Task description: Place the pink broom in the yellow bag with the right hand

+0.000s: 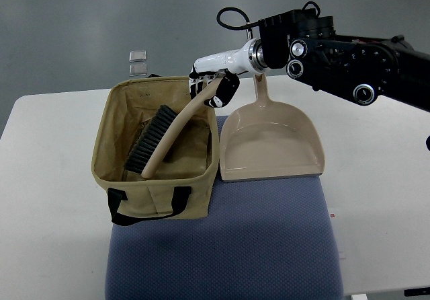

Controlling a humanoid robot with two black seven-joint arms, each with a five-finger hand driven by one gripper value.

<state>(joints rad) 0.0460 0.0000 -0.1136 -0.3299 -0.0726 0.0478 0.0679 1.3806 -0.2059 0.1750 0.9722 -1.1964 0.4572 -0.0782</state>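
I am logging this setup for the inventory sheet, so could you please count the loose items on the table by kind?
Hand broom: 1, inside the bag, handle gripped by the right hand
Dustpan: 1
Fabric bag: 1
Blue mat: 1
Small clear boxes: 2, beyond the table's far edge
Total: 6

No text, label, brand or number can be read anywhere here; a tiny red mark on the counter (376, 199) stays illegible.
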